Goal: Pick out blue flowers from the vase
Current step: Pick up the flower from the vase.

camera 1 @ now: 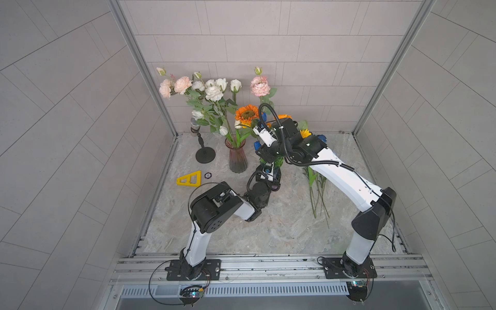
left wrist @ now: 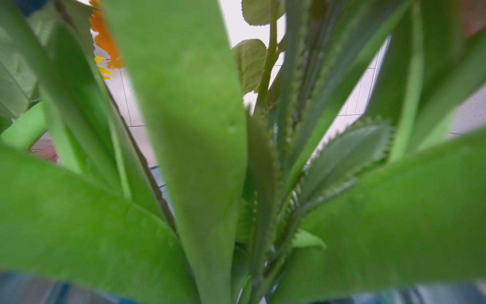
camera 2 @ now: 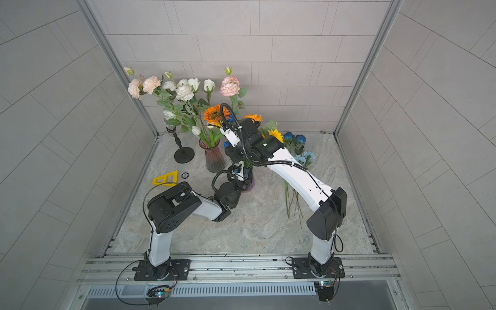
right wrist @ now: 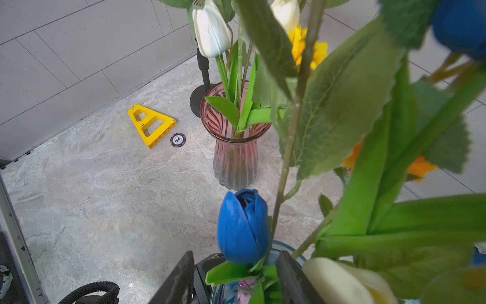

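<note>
- In the right wrist view the right gripper (right wrist: 236,276) stands with its two dark fingers (right wrist: 178,276) on either side of the green stem base just under a deep-blue tulip bud (right wrist: 243,226); whether the pads actually press the stem I cannot tell.
- That bud rises from a bluish vase (camera 2: 248,178) near the middle of the tabletop (camera 1: 268,228), with white tulips, orange and yellow blooms around it.
- The left gripper is low against that same vase; its fingers are hidden in every view, so I cannot tell whether they are spread or pressed together. Its wrist camera sees only blurred green leaves (left wrist: 189,126).
- Toward the right side of the tabletop lie blue flowers already out of the vase (camera 2: 295,145): deep-blue roses and pale-blue carnations, stems pointing to the front edge.
- A pink vase (camera 1: 237,158) with white and pink blooms stands toward the back left, beside a black stand (camera 1: 205,154).
- A yellow triangular frame (right wrist: 151,123) and a round chip (right wrist: 178,139) lie near the left edge.
</note>
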Robot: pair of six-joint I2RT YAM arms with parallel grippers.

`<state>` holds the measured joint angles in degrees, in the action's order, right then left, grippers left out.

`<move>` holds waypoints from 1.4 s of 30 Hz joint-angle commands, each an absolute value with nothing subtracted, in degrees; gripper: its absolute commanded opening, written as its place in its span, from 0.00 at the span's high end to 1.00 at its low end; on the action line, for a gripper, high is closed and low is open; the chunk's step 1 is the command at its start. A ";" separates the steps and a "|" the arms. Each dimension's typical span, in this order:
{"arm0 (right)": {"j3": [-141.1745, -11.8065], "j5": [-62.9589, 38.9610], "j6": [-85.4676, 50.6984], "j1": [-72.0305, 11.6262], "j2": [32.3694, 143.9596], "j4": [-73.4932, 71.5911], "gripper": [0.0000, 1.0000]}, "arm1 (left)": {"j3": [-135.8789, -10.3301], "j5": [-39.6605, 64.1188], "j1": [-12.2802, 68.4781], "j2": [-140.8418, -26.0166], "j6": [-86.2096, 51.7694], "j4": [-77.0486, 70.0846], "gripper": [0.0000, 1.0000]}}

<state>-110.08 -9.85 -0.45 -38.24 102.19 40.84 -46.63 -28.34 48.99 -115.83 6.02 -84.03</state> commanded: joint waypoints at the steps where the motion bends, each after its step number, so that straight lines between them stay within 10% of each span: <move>1: -111.77 -8.70 0.13 -38.23 104.45 43.05 0.48 | -45.45 -29.35 48.78 -118.23 7.38 -78.40 0.59; 12: -112.23 -2.81 0.96 -38.32 107.53 43.13 0.49 | -45.62 -29.23 48.78 -118.33 7.56 -78.39 0.59; 22: -106.52 0.86 0.00 -38.41 102.40 36.03 0.80 | -45.71 -29.14 48.78 -118.52 7.67 -78.24 0.59; 42: -99.94 -7.02 -3.45 -37.44 89.97 26.81 0.83 | -45.71 -29.01 48.77 -118.48 7.72 -78.26 0.58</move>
<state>-100.62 -3.77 -2.13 -37.67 91.79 30.22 -46.63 -28.32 48.99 -115.83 6.02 -84.03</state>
